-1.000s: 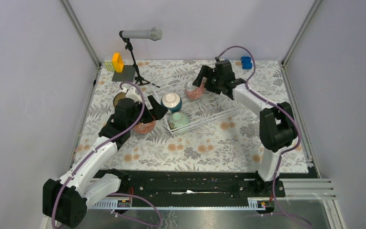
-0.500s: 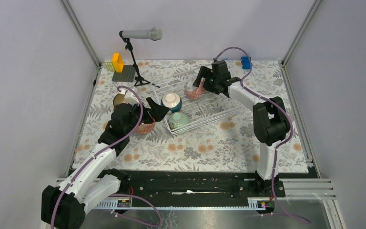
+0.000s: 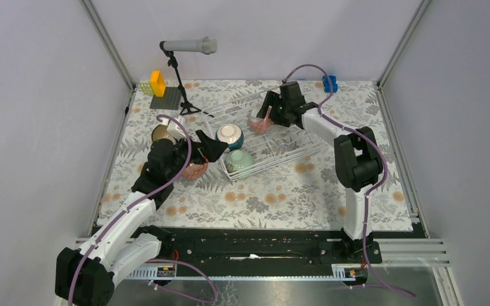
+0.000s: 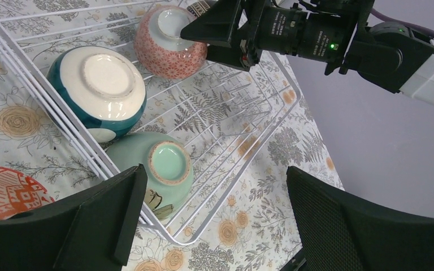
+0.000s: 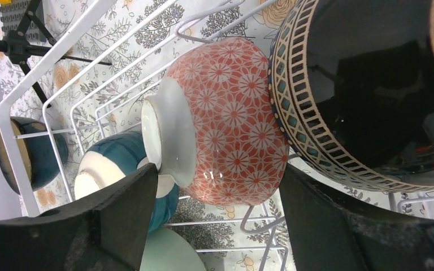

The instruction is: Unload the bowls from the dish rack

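**A:** What does the rack look like?

**B:** The large white wire-grid dish rack (image 3: 281, 143) is rectangular and low-sided. It sits askew near the far edge of the flower-printed table (image 3: 261, 197), about midway between the left and right edges.

**A:** How many bowls?

**B:** Six, all small, round and glazed. Four are in the rack. The teal bowl with a white foot (image 4: 97, 89) and the smooth pale green bowl (image 4: 161, 169) lie foot-up at its left end. The pink bowl with white daisy print (image 5: 226, 124) lies on its side at the far side, touching a glossy dark bowl with a banded rim (image 5: 361, 96).

**A:** And the other two?

**B:** They stand on the cloth left of the rack: an orange-red patterned bowl (image 3: 196, 169) and a dark bowl with a tan inside (image 3: 161, 133), nearer the left edge.

**A:** The grippers?

**B:** The left gripper (image 4: 212, 192) is spread wide and empty, above the orange-red bowl. The right gripper (image 5: 217, 169) is parted on either side of the pink bowl. I cannot tell whether it touches the bowl.
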Controlling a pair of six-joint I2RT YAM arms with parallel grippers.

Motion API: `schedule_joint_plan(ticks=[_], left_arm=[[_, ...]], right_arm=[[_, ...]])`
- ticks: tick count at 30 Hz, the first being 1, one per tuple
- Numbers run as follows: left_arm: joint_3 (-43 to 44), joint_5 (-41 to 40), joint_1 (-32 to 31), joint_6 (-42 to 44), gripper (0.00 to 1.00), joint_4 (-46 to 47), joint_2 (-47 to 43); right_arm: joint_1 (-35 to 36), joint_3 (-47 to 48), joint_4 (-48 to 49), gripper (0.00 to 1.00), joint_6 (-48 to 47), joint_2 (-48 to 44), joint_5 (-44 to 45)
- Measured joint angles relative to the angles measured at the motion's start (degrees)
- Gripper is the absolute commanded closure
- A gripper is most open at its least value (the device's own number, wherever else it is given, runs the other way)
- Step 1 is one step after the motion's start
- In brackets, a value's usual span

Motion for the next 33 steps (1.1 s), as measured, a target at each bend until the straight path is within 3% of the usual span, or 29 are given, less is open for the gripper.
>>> schedule_joint_plan(ticks=[4, 15, 17, 21, 33], left_arm=[[-0.5, 0.7, 0.0, -0.2, 0.01, 0.9, 0.0], [-0.8, 2.3, 0.0, -0.8, 0.01, 2.3, -1.4], [-1.0, 2.7, 0.0, -1.1, 0.01, 2.8, -2.0], [-1.1, 3.0, 0.0, -1.7, 0.01, 3.7, -2.6], [-1.1, 3.2, 0.0, -2.1, 0.01, 3.7, -2.6]], right_arm=[[0.0, 0.5, -0.9, 0.29, 0.3, 0.0, -0.4], [0.0, 0.8, -0.8, 0.3, -0.6, -0.9, -0.6], [0.0, 0.8, -0.8, 0.25, -0.8, -1.7, -0.6], [0.0, 0.7, -0.2, 0.01, -1.0, -3.9, -0.6], [0.0, 3.2, -1.9, 0.0, 1.2, -2.3, 1.3]])
